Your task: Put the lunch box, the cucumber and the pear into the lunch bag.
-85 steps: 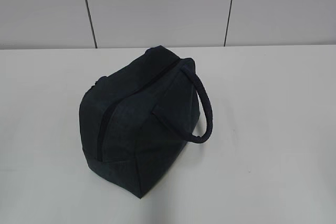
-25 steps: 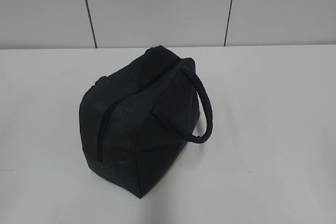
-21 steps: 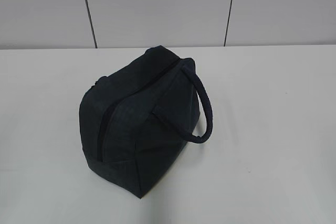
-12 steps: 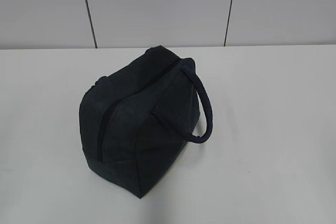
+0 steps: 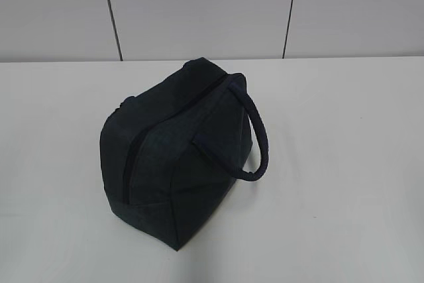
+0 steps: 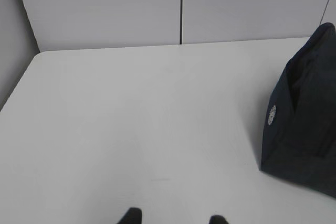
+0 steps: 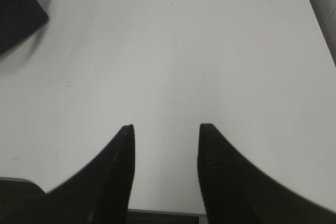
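The dark navy lunch bag point(image 5: 175, 150) stands on the white table point(image 5: 344, 164), its zipper line running along the top and its padded loop handle point(image 5: 260, 140) hanging to the right. In the left wrist view the lunch bag point(image 6: 304, 114) fills the right edge, and my left gripper point(image 6: 174, 217) stands open over bare table to its left. In the right wrist view a corner of the lunch bag point(image 7: 18, 9) shows at the top left, and my right gripper point(image 7: 165, 129) is open with nothing between its fingers. The lunch box, the cucumber and the pear are out of view.
A grey panelled wall point(image 5: 199, 11) backs the table. The table's left edge point(image 6: 21, 77) meets a side wall in the left wrist view.
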`<move>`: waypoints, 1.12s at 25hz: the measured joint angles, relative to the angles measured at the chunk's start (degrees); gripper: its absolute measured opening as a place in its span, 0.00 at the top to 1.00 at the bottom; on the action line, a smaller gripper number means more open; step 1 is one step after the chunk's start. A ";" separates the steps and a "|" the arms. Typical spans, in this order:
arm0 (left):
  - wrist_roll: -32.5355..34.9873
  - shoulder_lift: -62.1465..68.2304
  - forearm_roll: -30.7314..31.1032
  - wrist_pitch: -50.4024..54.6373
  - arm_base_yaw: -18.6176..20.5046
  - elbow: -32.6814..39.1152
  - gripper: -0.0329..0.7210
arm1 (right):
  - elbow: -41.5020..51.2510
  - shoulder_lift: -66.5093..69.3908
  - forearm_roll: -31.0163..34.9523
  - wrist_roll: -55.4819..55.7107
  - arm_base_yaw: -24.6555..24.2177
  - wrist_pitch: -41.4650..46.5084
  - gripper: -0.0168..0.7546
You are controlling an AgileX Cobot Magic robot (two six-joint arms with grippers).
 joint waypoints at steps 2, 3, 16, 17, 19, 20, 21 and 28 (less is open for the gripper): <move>0.00 0.00 0.00 0.00 0.00 0.00 0.64 | 0.00 0.00 0.00 0.00 0.00 0.00 0.57; 0.00 0.00 0.00 0.00 0.00 0.00 0.64 | 0.00 0.00 0.00 0.00 0.00 0.00 0.57; 0.00 0.00 0.00 0.00 0.00 0.00 0.64 | 0.00 0.00 0.00 0.00 0.00 0.00 0.57; 0.00 0.00 0.00 0.00 0.00 0.00 0.64 | 0.00 0.00 0.00 0.00 0.00 0.00 0.57; 0.00 0.00 0.00 0.00 0.00 0.00 0.64 | 0.00 0.00 0.00 0.00 0.00 0.00 0.57; 0.00 0.00 0.00 0.00 0.00 0.00 0.64 | 0.00 0.00 0.00 0.00 0.00 0.00 0.57; 0.00 0.00 0.00 0.00 0.00 0.00 0.64 | 0.00 0.00 0.00 0.00 0.00 0.00 0.57; 0.00 0.00 0.00 0.00 0.00 0.00 0.64 | 0.00 0.00 0.00 0.00 0.00 0.00 0.57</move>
